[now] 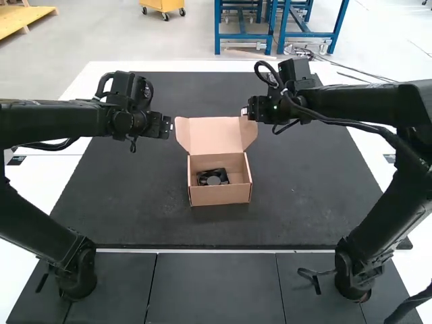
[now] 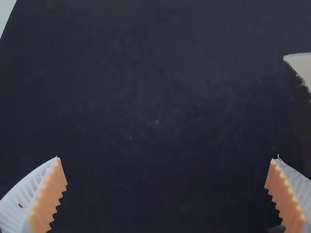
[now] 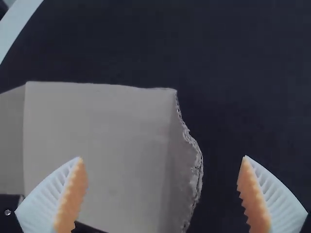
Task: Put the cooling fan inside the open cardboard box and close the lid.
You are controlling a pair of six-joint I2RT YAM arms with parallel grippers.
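1. Between my two grippers: cardboard box [image 1: 219, 194], one, standing on the black mat [image 1: 304, 182]. Its lid [image 1: 214, 135] is upright at the far wall, with the side flaps splayed outward.
2. Below both grippers and nearer to my bases, inside the box: cooling fan [image 1: 213, 178], one, dark, lying flat on the box floor. I judge the placing step done and only the lid left to close.
3. Left gripper [image 1: 165, 126]: fingers spread wide, holding nothing. It hovers over bare mat just beside the lid's left flap.
4. Right gripper [image 1: 248, 110]: fingers spread wide, nothing pinched. It sits close against the lid's right flap, and the flap's ragged edge [image 3: 187, 141] lies under the gap between my fingers. I cannot tell whether it touches.
5. Handling, lid: light corrugated board, stiff across the panel, and it should hinge freely at the crease. A hard pinch would probably dent it, so I judge it better to push on the top edge or the broad panel. The side flaps are softer and will need guiding inside the walls.
6. Handling, box: light, so it will likely slide on the mat under a push. My free gripper could brace a wall.
7. Handling, fan: probably rigid, light plastic. It needs no further grip.
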